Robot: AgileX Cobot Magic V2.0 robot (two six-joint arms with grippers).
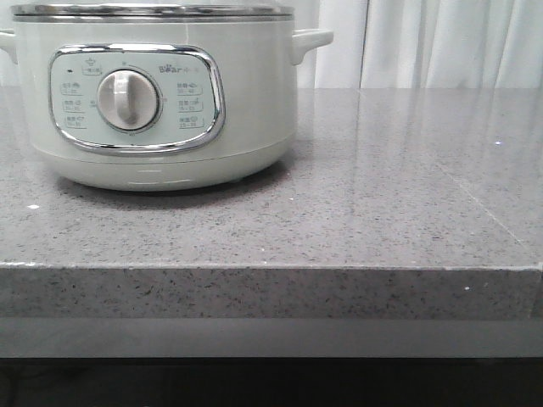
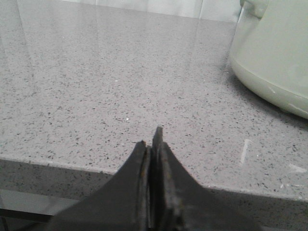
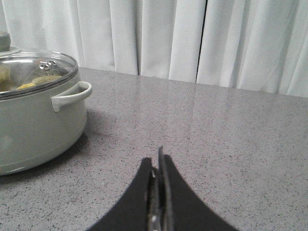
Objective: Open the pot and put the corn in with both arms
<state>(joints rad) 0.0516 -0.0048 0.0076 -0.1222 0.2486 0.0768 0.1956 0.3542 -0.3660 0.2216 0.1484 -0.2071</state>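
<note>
The pale-green pot (image 1: 254, 102) stands on the grey counter at the left, its dial facing me and its steel-rimmed lid (image 1: 153, 10) on. In the right wrist view the pot (image 3: 33, 130) has a glass lid (image 3: 43, 67), and a yellow shape (image 3: 26, 86) shows through it; I cannot tell whether it is the corn. No corn lies on the counter in any view. My left gripper (image 2: 153, 137) is shut and empty over the counter's front edge, left of the pot (image 2: 274, 57). My right gripper (image 3: 156, 161) is shut and empty, right of the pot. Neither gripper shows in the front view.
The speckled grey counter (image 1: 382, 195) runs right of the pot to a white curtain (image 1: 441, 42) at the back. Its front edge (image 1: 271, 267) drops to a dark gap below. The pot's side handle (image 3: 72, 95) sticks out toward my right gripper.
</note>
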